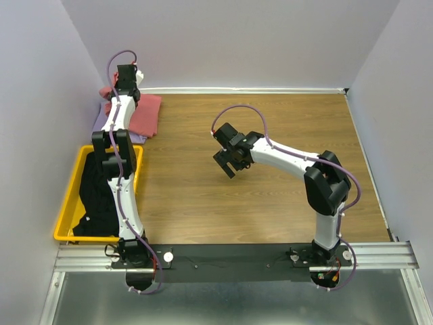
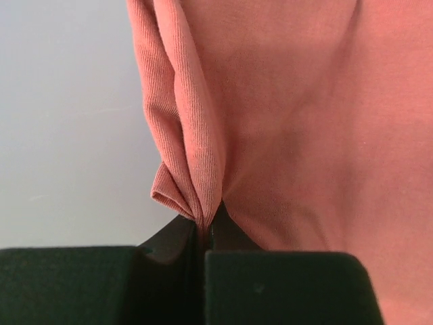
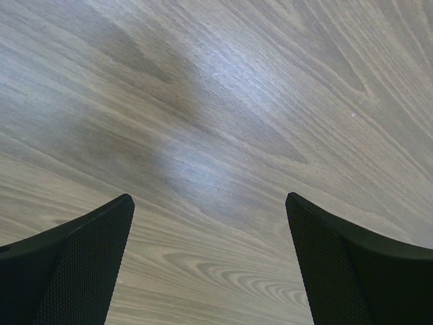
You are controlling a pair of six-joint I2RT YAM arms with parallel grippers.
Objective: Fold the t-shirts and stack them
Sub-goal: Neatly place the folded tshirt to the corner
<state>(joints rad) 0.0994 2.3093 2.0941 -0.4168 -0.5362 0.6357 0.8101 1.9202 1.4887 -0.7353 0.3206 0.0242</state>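
A salmon-pink t-shirt (image 1: 146, 115) lies folded at the far left of the table, on top of a lavender-purple t-shirt (image 1: 100, 122) that shows at its edges. My left gripper (image 1: 126, 84) is over the far edge of this pile. In the left wrist view it (image 2: 206, 222) is shut on a bunched fold of the salmon-pink t-shirt (image 2: 304, 135). Black t-shirts (image 1: 95, 193) lie heaped in the bin. My right gripper (image 1: 226, 161) hovers over the middle of the table. It (image 3: 208, 198) is open over bare wood with nothing between its fingers.
A yellow plastic bin (image 1: 67, 203) stands at the near left beside the left arm. Pale walls close the table in at the left, back and right. The wooden tabletop (image 1: 270, 115) stretches from the middle to the right.
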